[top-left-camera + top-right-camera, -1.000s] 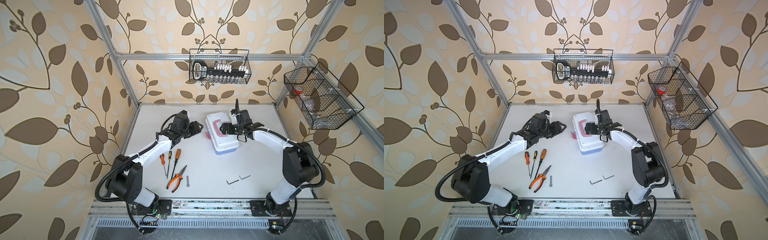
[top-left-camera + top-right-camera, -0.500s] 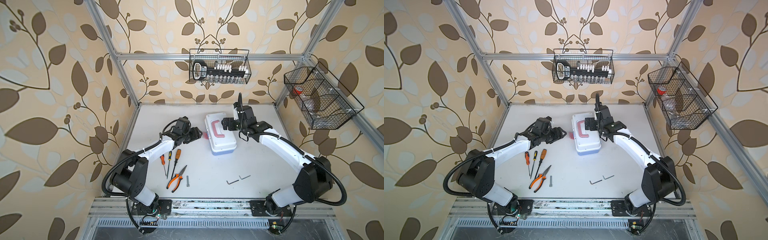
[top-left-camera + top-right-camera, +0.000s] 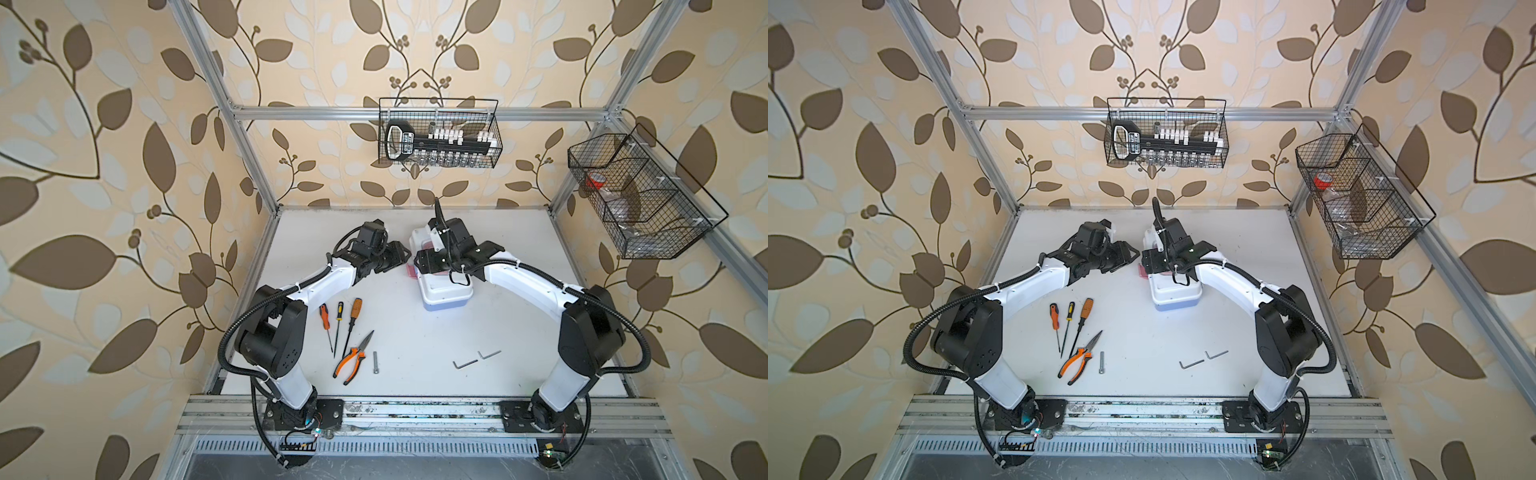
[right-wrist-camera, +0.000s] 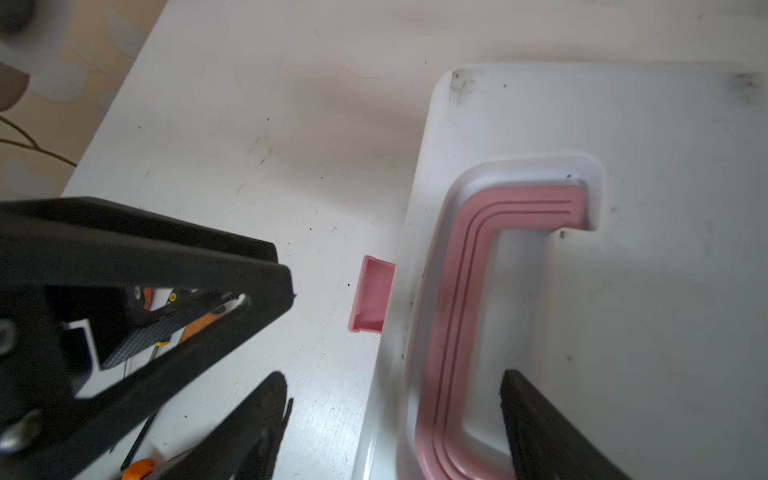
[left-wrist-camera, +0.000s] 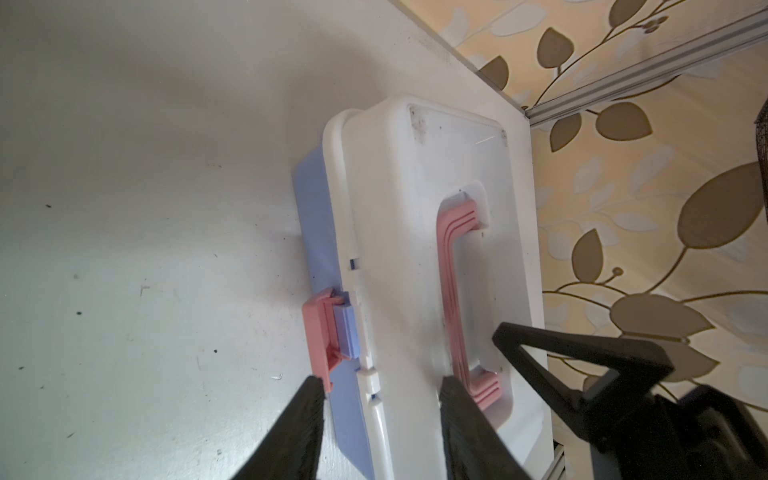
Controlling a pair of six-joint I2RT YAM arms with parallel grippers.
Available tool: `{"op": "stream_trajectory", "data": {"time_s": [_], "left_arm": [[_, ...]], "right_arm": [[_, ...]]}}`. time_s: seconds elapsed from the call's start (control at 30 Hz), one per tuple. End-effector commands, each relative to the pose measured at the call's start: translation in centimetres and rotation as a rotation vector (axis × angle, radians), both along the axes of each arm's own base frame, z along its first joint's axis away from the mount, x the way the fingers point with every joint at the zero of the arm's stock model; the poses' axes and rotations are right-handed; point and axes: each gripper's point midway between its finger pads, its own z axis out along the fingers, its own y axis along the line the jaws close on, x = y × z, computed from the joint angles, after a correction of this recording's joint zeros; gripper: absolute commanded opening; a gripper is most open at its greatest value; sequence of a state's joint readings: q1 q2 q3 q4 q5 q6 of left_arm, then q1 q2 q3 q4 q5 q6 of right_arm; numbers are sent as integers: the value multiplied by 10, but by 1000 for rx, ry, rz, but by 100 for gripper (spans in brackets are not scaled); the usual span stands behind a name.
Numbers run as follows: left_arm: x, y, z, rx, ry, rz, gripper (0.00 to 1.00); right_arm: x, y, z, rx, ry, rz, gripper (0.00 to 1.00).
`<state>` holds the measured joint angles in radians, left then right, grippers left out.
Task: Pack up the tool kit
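Tool kit (image 3: 446, 291) sits closed on the white surface (image 3: 415, 340), just below centre in both top views, partly under the right arm's wrist. It is a small box of moulded plastic, and I judge it light, rigid and slick. A sideways push would probably make it skate rather than stay put.

The left fingers (image 5: 299, 424) are partly open at the bottom of the left wrist view. They straddle the kit's long front edge, one beside the pink latch (image 5: 318, 336) against the blue base (image 5: 316, 216), the other over the white lid (image 5: 415, 187) by the end of the pink handle (image 5: 451, 270). Whether they press on the plastic I cannot tell. They hold nothing.

The right fingers (image 4: 540, 428) are spread wide and empty. One is over the lid inside the handle's loop, the other off the box above the bare surface.

The latch looks swung outward, so it is probably undone. The lid's front rim next to the latch looks like the best place to lift, with the other arm pinning the base or the lid's far end so the box cannot slide or tip. The handle is thin and lies in a recess, so it is harder to pinch.

The screwdrivers (image 3: 338, 316), pliers (image 3: 353, 357), bolt (image 3: 375, 362) and hex keys (image 3: 476, 359) lie unpacked toward the lower middle.
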<state>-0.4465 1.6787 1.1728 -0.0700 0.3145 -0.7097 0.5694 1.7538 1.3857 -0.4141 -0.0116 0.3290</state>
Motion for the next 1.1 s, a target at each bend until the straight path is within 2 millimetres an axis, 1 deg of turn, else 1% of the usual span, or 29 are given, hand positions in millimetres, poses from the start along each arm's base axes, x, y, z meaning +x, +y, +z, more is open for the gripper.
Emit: {"op": "stream_trajectory", "data": {"time_s": [0.0, 0.13, 0.23, 0.37, 0.43, 0.5, 0.63, 0.77, 0.83, 0.87, 0.97, 1.07], "left_arm": [[7, -14, 20, -48, -47, -28, 48], [10, -15, 14, -44, -38, -30, 48], [11, -16, 10, -42, -31, -31, 49], [13, -17, 6, -43, -23, -32, 48], [14, -19, 7, -47, -24, -33, 49], [14, -20, 6, -51, -21, -35, 48], [14, -22, 7, -62, -19, -42, 49], [13, -21, 5, -61, -18, -43, 49], [13, -21, 5, -61, -17, -44, 50], [12, -21, 5, -61, -16, -44, 50], [10, -21, 4, -57, -14, -50, 51], [8, -21, 3, -56, -15, -56, 51]], "right_arm": [[8, 5, 6, 6, -2, 1, 82], [13, 10, -3, 9, 20, 1, 83], [13, 16, -17, 11, 60, 14, 84], [8, 19, -36, 10, 107, 21, 84], [5, 23, -39, 39, 123, 40, 84], [0, 32, -37, 113, 137, 79, 84], [-8, 42, -22, 327, 172, 143, 83], [-13, 48, -1, 511, 192, 203, 83], [-15, 52, 14, 595, 191, 240, 82], [-19, 51, 12, 616, 209, 239, 82], [-20, 51, 22, 699, 225, 249, 82], [-17, 48, 32, 788, 226, 243, 80]]}}
